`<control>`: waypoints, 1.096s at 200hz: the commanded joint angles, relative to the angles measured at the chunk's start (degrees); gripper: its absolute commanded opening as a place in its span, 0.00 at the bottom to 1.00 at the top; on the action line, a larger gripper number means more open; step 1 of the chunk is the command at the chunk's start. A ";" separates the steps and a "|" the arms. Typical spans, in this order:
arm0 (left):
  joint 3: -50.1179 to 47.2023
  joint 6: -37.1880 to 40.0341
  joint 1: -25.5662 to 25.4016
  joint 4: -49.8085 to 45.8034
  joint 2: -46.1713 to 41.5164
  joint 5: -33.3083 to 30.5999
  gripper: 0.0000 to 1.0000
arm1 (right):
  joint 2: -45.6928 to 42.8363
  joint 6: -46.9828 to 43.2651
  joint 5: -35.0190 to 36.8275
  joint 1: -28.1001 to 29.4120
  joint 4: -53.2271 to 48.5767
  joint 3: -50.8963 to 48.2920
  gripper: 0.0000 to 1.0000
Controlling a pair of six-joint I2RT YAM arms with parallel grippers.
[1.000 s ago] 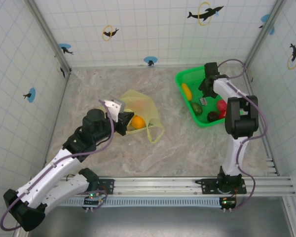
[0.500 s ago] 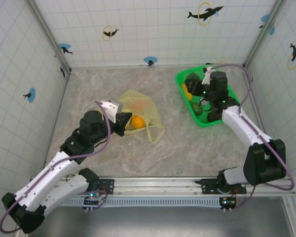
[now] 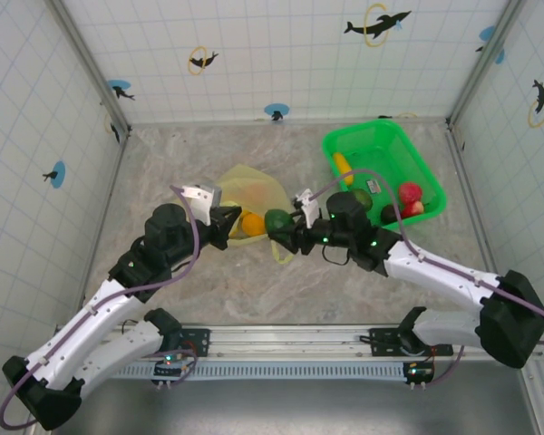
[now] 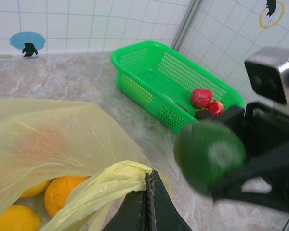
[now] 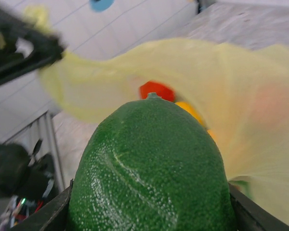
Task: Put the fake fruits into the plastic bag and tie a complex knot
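1. My left hand [image 3: 225,220] is closed. In the left wrist view its fingers [image 4: 151,204] pinch the edge of the plastic bag [image 3: 254,192] and hold this edge high above the tabletop [image 3: 172,163].
2. The plastic bag lies near the middle of the tabletop, a little to the left. Its opening is on the side where my two hands meet.
3. Some of the fake fruits are already inside the bag. I see an orange fruit [image 4: 67,192] and a yellow fruit [image 4: 17,219] under the lifted edge, and in the right wrist view a red fruit [image 5: 156,90] shows through the thin plastic.
4. My right hand [image 3: 283,228] grips a dark green fruit [image 3: 277,222]. The fruit sits between the two fingers [image 5: 50,214], which press on its sides.
5. The dark green fruit is in the air just beside the bag opening, close to the left hand. I cannot tell if it touches the plastic.
6. One handle loop [image 3: 288,248] of the bag lies loose on the tabletop, below the right hand.
7. The green tray [image 3: 381,149] stands at the far right, well apart from the bag. It holds a long yellow piece [image 3: 343,166], two red pieces [image 3: 409,192] and one green piece [image 3: 361,198].
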 commanded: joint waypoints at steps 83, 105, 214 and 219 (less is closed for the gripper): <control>-0.32 -1.55 -0.48 -0.21 -2.00 -0.81 0.00 | 22.21 -2.76 7.04 5.31 -0.12 14.45 0.37; -0.90 -1.75 -0.48 0.01 -2.68 -0.39 0.00 | 28.40 -3.91 7.12 4.97 -3.31 21.99 0.38; -1.82 -1.10 -0.48 0.54 -4.38 -1.29 0.00 | 46.95 2.39 4.06 5.09 -0.58 36.94 0.67; -1.90 -1.09 -0.48 0.49 -4.45 -1.41 0.00 | 46.53 2.48 3.82 5.09 0.23 36.30 0.70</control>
